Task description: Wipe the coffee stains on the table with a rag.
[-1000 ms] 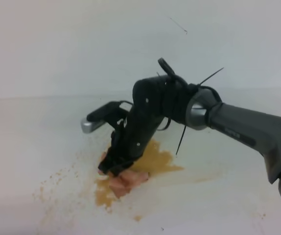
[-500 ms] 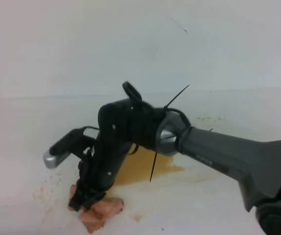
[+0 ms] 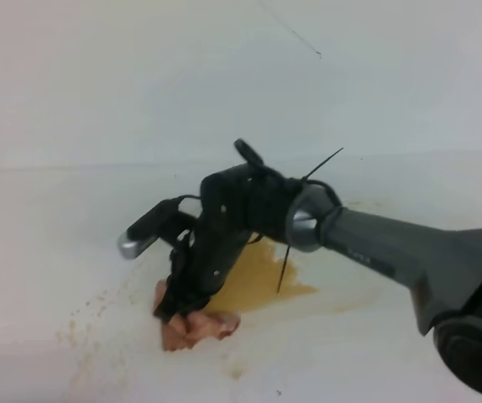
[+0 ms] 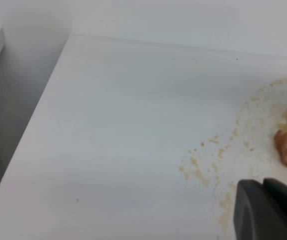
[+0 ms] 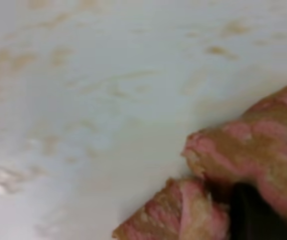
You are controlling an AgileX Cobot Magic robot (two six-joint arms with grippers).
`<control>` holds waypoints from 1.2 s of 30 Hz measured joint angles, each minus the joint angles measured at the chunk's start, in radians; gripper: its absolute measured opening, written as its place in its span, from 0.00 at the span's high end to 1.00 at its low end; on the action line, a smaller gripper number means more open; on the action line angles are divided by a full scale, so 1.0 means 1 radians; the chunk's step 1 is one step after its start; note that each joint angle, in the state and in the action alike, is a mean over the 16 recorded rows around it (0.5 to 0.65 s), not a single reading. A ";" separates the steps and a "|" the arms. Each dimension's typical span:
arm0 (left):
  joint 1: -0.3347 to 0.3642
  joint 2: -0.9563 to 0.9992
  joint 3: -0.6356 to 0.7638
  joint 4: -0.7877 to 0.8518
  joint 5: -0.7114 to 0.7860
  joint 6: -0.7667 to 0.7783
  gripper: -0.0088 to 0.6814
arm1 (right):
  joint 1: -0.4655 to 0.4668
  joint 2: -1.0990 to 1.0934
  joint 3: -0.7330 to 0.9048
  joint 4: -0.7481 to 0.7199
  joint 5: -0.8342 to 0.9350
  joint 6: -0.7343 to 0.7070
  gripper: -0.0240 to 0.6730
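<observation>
On table (image 3: 48, 243), rag (image 3: 197, 326) under right claw (image 3: 178, 304)

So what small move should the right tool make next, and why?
Probably drag the rag right and away into the coffee stains. The right tool presses it onto the table at the puddle's near-left edge, and most of the liquid lies unwiped beyond it.

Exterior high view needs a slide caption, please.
Right gripper presses the rag beside the coffee stains on the table.
</observation>
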 joint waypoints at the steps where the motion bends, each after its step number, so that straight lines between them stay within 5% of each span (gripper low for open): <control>1: 0.000 0.000 0.000 0.000 0.000 0.000 0.99 | -0.015 0.001 -0.001 -0.002 -0.002 0.000 0.88; 14: 0.000 0.000 0.000 0.000 0.000 0.000 0.99 | -0.214 -0.004 -0.003 0.040 0.028 -0.037 0.89; 36: 0.000 0.000 0.000 0.000 0.000 0.000 0.99 | -0.364 -0.088 0.005 0.060 -0.016 -0.078 0.88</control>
